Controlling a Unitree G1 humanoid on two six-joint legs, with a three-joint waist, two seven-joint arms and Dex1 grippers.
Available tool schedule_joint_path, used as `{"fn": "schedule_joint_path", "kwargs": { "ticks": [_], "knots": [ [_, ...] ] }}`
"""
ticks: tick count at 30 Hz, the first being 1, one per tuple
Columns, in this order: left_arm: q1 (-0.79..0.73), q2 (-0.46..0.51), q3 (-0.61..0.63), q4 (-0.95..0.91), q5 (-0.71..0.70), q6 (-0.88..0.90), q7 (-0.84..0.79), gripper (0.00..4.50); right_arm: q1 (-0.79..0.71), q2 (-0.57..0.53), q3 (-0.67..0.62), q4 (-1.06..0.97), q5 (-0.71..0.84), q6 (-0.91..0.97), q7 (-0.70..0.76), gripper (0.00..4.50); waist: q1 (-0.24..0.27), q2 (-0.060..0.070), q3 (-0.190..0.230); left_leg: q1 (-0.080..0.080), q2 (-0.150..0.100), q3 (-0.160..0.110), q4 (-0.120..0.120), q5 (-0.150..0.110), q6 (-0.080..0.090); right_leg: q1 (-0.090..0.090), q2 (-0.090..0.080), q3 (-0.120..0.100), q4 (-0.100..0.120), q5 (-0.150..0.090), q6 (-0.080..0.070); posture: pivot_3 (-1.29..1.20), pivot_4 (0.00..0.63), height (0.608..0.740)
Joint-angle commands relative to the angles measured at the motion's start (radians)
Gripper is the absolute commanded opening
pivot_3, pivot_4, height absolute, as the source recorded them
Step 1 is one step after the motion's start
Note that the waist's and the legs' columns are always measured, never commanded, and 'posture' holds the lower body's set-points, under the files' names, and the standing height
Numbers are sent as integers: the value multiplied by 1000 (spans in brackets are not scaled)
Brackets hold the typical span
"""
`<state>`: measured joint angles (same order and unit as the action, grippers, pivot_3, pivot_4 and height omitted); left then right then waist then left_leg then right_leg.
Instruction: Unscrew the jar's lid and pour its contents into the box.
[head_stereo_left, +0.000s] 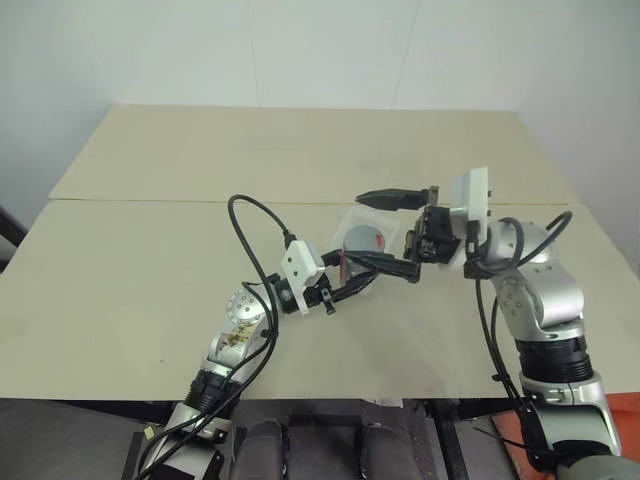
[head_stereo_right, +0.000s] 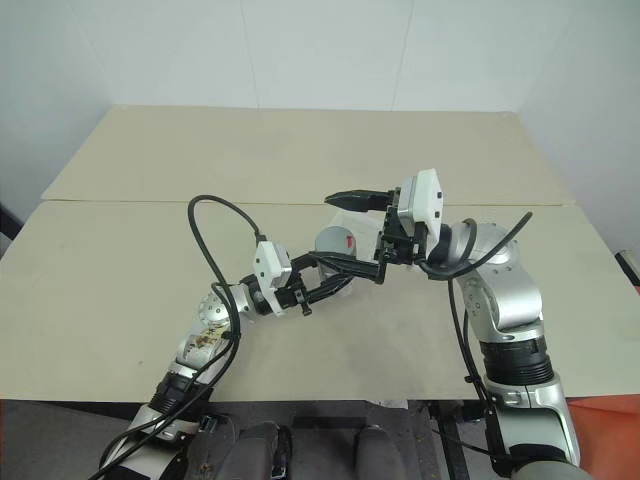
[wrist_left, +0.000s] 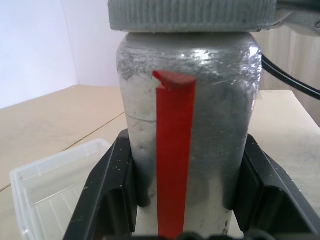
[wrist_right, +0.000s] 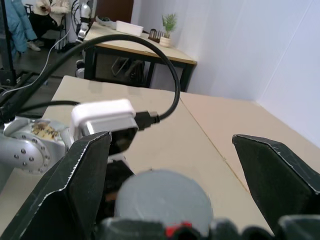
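Note:
My left gripper (head_stereo_left: 352, 272) is shut on the jar (wrist_left: 185, 125), its black fingers (wrist_left: 107, 195) clamping both sides and holding it above the table. The jar looks cloudy grey with a red strip down its side. The grey ribbed lid (wrist_left: 190, 15) sits on the jar's top. My right gripper (head_stereo_left: 386, 232) is open, and its two fingers (wrist_right: 75, 190) straddle the lid (wrist_right: 165, 200) with a gap on each side. The clear shallow box (wrist_left: 45, 195) lies on the table just behind the jar. The contents are hidden.
The pale table (head_stereo_left: 150, 300) is made of two boards with a seam (head_stereo_left: 140, 202) across the middle. A black cable (head_stereo_left: 250, 215) loops above my left arm. Another table, a plant (wrist_right: 169, 22) and a person (wrist_right: 15, 25) stand in the room beyond.

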<state>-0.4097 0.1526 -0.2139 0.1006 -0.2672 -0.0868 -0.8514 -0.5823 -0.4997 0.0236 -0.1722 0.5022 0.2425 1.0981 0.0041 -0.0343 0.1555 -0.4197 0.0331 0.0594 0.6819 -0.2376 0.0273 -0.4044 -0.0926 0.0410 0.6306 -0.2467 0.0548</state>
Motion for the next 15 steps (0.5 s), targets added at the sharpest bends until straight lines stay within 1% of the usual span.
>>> {"fn": "schedule_joint_path", "kwargs": {
  "ticks": [1,8,15],
  "knots": [
    [-18,-8,0,-19,3,-26,1,2021,-6,6,7,-42,-20,-15,-35,4483,1,0,0,0,0,0,0,0,0,0,0,0,0,0,0,0,150,740],
    [-7,-4,2,-30,-2,-25,0,2021,-5,12,-4,18,-54,-23,-71,4483,2,0,0,0,0,0,0,0,0,0,0,0,0,0,0,0,150,740],
    [1,6,11,-25,-10,-27,-2,2021,31,-12,-40,-10,-28,-12,-75,4483,3,0,0,0,0,0,0,0,0,0,0,0,0,0,0,0,150,740]
  ]
}}
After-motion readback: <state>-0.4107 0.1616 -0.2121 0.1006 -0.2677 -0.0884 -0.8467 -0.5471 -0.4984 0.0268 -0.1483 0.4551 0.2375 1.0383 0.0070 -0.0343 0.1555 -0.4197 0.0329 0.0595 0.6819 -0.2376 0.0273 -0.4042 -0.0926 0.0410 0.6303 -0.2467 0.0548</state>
